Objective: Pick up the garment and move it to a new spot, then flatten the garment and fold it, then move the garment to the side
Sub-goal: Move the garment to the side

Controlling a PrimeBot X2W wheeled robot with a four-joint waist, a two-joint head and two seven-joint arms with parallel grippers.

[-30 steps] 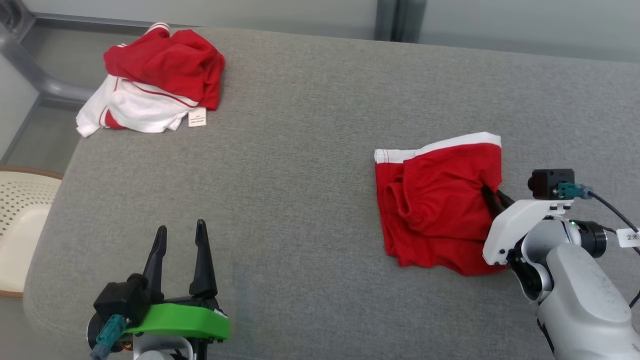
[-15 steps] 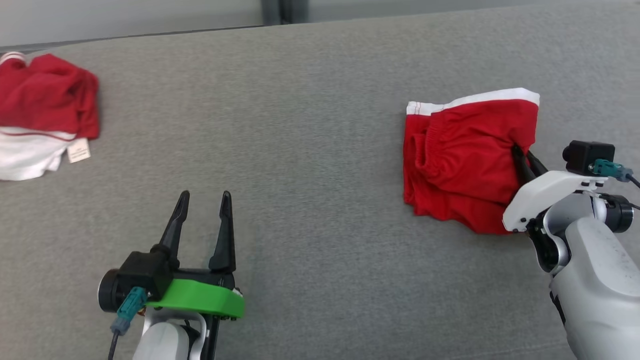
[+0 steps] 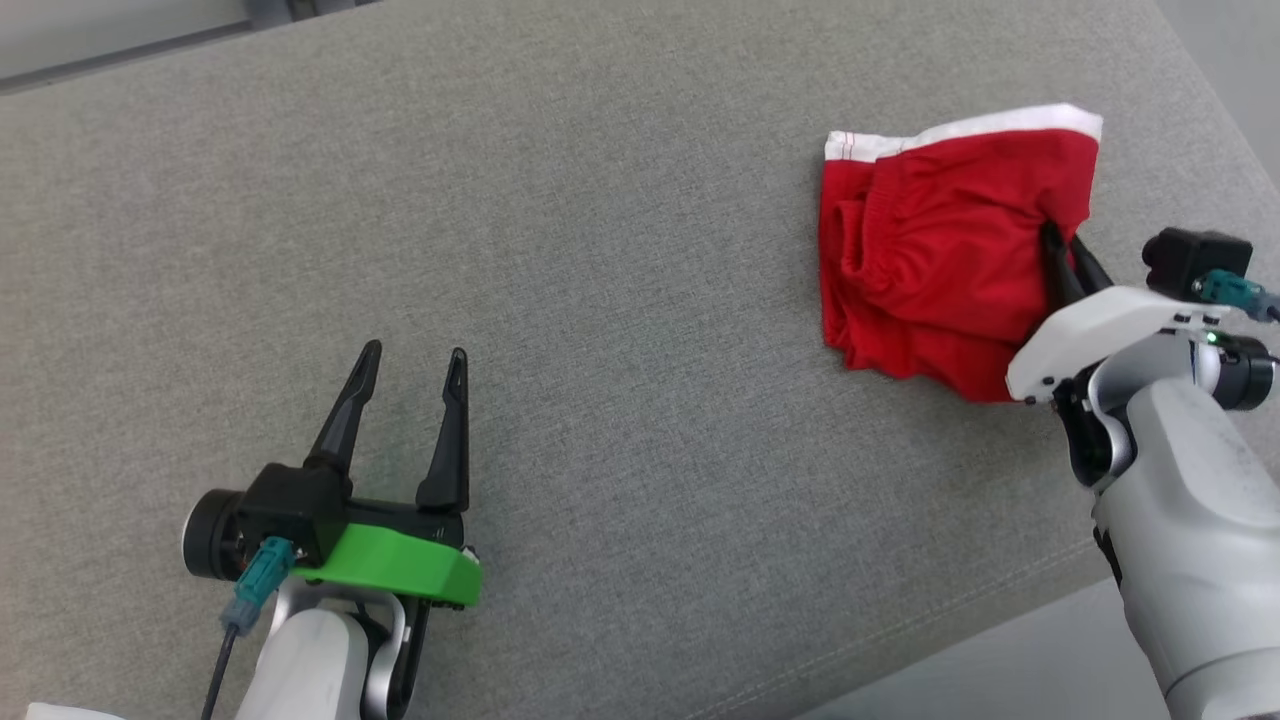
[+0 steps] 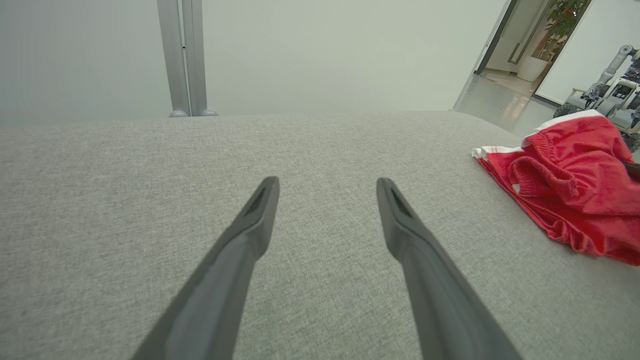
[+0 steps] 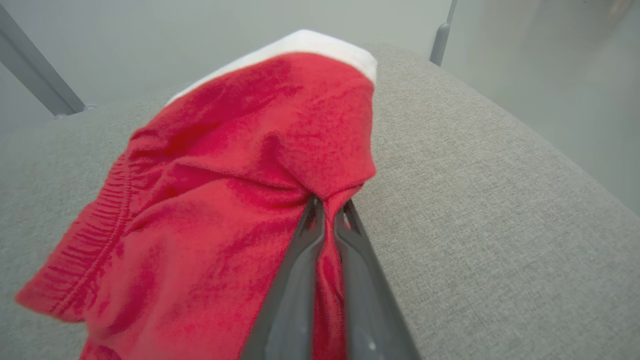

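The garment (image 3: 940, 250) is a folded pair of red shorts with a white band, lying at the right end of the grey cushioned surface (image 3: 600, 300). My right gripper (image 3: 1058, 238) is shut on a pinch of its red cloth near the right edge; in the right wrist view the two fingers (image 5: 320, 235) close together on the garment (image 5: 225, 200). My left gripper (image 3: 412, 362) hovers open over bare grey fabric at the lower left, far from the shorts. Its wrist view shows its spread fingers (image 4: 260, 215) and the garment (image 4: 570, 185) off to the right.
The cushion's front edge (image 3: 950, 650) runs diagonally at the lower right, with pale floor beyond it. Its right end (image 3: 1200, 70) drops off just past the shorts. A grey wall with a metal post (image 4: 182, 55) stands behind the surface.
The head camera has swung right, so the second red and white garment at the far left has left the view. The right gripper stays shut on the shorts, carrying them toward the cushion's right end.
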